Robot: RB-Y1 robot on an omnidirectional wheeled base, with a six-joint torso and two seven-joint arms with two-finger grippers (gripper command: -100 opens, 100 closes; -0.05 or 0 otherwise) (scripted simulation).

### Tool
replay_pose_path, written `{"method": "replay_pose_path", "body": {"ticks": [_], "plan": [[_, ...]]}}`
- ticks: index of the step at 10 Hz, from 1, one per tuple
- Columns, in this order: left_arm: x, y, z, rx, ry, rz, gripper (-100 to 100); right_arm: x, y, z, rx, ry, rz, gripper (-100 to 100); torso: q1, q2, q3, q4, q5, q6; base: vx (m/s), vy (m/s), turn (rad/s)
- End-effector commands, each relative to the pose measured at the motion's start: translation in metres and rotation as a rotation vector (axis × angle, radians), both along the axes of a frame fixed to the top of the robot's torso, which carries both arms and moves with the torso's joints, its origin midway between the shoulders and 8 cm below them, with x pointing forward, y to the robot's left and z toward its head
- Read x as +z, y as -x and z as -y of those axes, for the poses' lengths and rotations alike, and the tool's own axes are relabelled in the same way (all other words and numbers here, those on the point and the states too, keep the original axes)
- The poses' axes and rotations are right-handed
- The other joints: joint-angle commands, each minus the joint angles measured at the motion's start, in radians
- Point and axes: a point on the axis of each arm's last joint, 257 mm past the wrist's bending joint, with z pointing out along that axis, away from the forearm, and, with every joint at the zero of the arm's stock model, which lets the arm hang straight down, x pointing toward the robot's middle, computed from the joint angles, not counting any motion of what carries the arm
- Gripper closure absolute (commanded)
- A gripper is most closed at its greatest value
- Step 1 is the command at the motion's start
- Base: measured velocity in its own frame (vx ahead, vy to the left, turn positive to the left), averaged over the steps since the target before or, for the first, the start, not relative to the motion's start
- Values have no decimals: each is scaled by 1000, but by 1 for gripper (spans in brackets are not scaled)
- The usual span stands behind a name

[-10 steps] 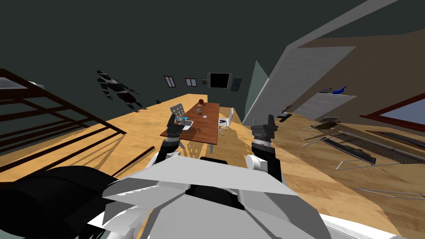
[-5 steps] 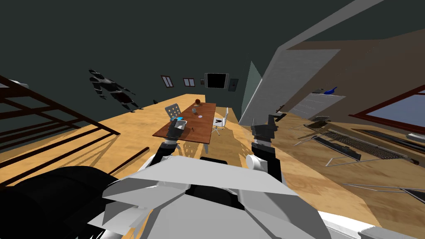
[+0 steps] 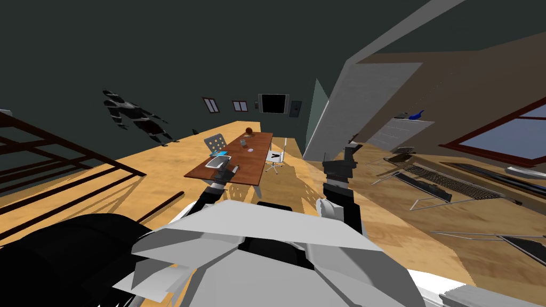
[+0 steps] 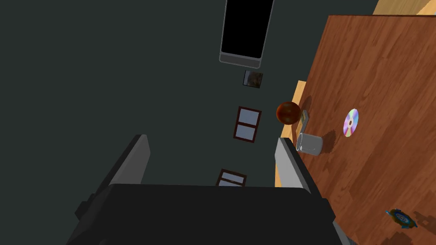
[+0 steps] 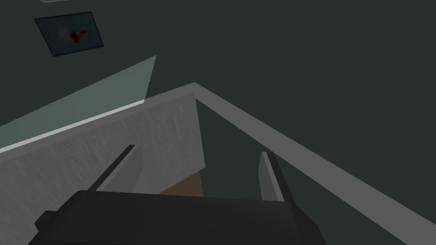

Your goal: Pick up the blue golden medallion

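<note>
blue medallion (image 4: 400, 217) stands on the brown table (image 4: 383, 64), left gripper (image 4: 213, 140) spread wide.

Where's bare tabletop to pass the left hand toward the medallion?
Bare wood lies between the disc and the medallion, and across the table on the disc's far side from the mug. Crowded at the edge: ball and mug sit close together. Left gripper is open.

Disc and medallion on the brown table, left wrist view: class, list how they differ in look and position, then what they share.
The disc is silvery with a rainbow sheen and a smooth round rim; the medallion is blue and gold with a ragged outline. The disc lies close to the grey cup; the medallion stands well apart from it. Both are on the table, the disc flat, the medallion upright.
</note>
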Motion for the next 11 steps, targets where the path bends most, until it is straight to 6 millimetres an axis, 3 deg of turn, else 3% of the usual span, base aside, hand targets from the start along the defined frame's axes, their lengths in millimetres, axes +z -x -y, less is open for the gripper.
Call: {"method": "replay_pose_path", "body": {"ticks": [1,2,3,5,6,7,8,10,11], "plan": [[-32,3,-12,-4,38,-93,-100,0,0,0,0,0,0,0,0,0,0,0,0,0,69,-195,-75],[-53,7,-21,-4,61,-155,-100,0,0,0,0,0,0,0,-2,-1,-1,0,0,0,87,-182,-58],[-59,8,-24,3,61,-167,-100,0,0,0,0,0,0,0,-2,-2,-1,-1,-1,0,82,-106,-18],[-106,22,-45,17,105,-300,-100,0,0,0,0,0,0,0,3,-3,-2,-1,1,0,120,-116,-66],[-109,23,-47,21,104,-307,-100,0,0,0,0,0,0,0,2,-5,-3,-1,0,0,107,-73,-17],[-130,31,-56,28,124,-368,-100,0,0,0,0,0,0,0,4,-4,-3,-1,1,0,109,-70,-54],[-135,33,-59,35,124,-378,-100,0,0,0,0,0,0,0,5,-4,-3,-1,1,0,94,-51,-26],[-176,54,-81,61,157,-504,-100,0,0,0,0,0,0,0,7,-5,-3,-1,1,0,156,-58,-70],[-184,59,-88,76,155,-522,-100,0,0,0,0,0,0,0,6,-8,-5,-2,1,0,149,-47,-35]]}}
